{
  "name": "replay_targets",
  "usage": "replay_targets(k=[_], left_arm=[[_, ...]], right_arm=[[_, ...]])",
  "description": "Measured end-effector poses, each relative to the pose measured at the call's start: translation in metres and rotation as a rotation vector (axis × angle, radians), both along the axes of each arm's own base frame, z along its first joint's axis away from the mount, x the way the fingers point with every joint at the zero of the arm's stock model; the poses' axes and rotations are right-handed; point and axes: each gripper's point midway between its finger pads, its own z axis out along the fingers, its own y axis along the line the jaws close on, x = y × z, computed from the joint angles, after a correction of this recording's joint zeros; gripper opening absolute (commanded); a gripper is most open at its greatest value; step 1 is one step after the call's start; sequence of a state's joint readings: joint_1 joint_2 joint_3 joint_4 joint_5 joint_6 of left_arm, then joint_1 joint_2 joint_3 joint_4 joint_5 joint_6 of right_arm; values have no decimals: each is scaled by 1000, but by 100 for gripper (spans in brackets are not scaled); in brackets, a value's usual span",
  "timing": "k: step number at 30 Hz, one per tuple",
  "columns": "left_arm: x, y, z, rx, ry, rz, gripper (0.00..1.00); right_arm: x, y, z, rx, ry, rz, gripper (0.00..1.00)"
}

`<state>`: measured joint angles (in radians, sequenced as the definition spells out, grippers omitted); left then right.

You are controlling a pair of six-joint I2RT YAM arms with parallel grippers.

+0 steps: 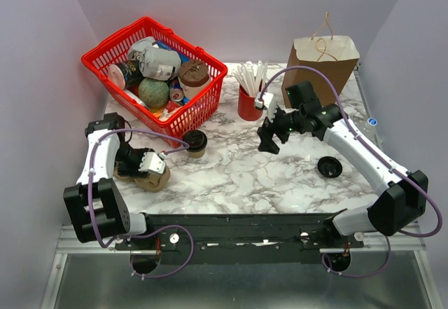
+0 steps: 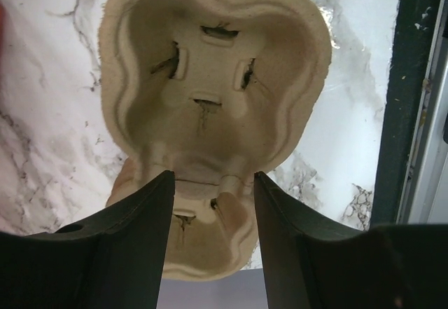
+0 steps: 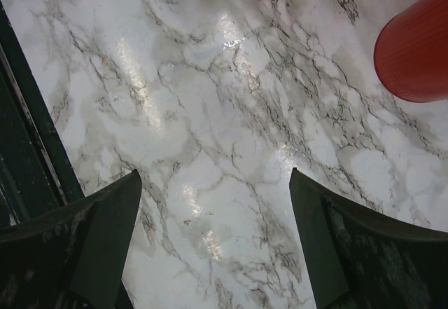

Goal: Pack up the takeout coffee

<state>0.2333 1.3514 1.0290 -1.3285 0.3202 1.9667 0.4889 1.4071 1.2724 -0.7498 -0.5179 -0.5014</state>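
Plainly, we see the coffee: small brown cup, round black lid. Our right gripper gapes; our left gripper straddles a carrier, grip unclear.

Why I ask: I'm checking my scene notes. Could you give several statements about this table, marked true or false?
1. The coffee cup stands on the table beside the red basket. True.
2. The paper bag lies flat. False: it stands upright at the far right.
3. The right tool is open, with nothing between its fingers. True.
4. The loose black lid is in the basket. False: it lies on the table.
5. Part of a cup carrier lies between the left tool's fingers. True.
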Motion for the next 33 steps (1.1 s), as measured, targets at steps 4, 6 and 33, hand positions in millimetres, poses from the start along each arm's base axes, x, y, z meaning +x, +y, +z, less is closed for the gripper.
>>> replay_targets(k=[4, 6, 33], left_arm=[[-6, 1, -5, 10, 22, -2, 56], [-6, 2, -5, 14, 24, -2, 56], [-4, 4, -4, 20, 26, -3, 55]], right_arm=[[0, 0, 0, 0, 0, 0, 95], [0, 0, 0, 0, 0, 0, 95], [-2, -1, -6, -8, 14, 0, 95]])
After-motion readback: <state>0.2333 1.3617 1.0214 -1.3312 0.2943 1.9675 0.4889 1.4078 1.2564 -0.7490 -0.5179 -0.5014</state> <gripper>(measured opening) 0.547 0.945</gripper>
